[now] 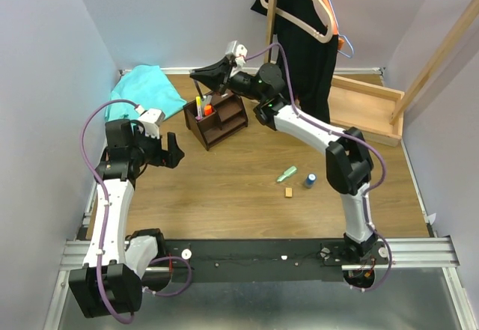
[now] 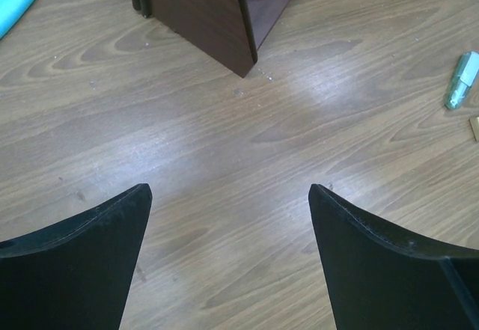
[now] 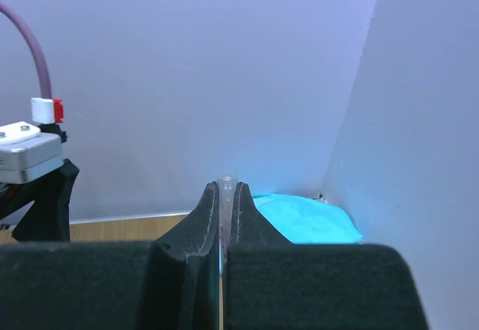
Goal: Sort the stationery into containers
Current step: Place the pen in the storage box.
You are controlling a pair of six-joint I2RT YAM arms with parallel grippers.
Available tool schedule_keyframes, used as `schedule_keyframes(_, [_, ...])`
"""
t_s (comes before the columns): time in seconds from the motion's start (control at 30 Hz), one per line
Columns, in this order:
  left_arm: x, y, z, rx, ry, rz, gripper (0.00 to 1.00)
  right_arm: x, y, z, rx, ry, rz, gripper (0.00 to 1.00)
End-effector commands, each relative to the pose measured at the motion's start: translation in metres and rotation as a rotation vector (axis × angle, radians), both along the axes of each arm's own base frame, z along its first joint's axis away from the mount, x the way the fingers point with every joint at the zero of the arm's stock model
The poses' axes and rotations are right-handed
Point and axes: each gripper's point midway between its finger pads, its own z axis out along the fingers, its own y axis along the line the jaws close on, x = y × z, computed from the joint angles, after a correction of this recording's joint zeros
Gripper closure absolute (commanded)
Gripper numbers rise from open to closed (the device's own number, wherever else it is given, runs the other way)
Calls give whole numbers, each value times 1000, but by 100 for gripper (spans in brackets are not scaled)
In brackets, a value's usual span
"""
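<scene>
Hovering just above the organizer (image 1: 224,124), the right gripper (image 1: 200,74) has markers (image 1: 203,108) slotted beneath it. The green marker (image 1: 287,173), tan block (image 1: 288,192) and blue cylinder (image 1: 310,180) lie loose, well away toward its base. Left wrist: the left gripper (image 2: 229,189) stands wide and empty, organizer ahead. Right wrist: jaws pinch a thin pen (image 3: 226,195).

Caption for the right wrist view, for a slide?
Right end effector shut on a thin pen, teal cloth in the corner behind.
</scene>
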Motion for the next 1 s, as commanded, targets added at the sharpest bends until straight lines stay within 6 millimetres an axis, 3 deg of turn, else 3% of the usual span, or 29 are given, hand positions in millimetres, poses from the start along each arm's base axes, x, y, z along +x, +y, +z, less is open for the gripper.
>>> schedule_keyframes(0.0, [-4,8,-7,21,14,28,5,15,15,3,95,41,0,99])
schedule_keyframes(0.07, [-3,8,-9,19,20,29,5,17,18,4,102,37,6,99])
schedule_keyframes(0.33, [-1,11,-12,19,27,38,5,23,36,-26,62,65,25,99])
schedule_keyframes(0.67, [-2,13,-12,24,31,42,5,27,39,-71,-3,90,17,99])
schedule_keyframes(0.97, [-2,14,-13,22,37,45,5,32,43,-94,-35,88,5,99])
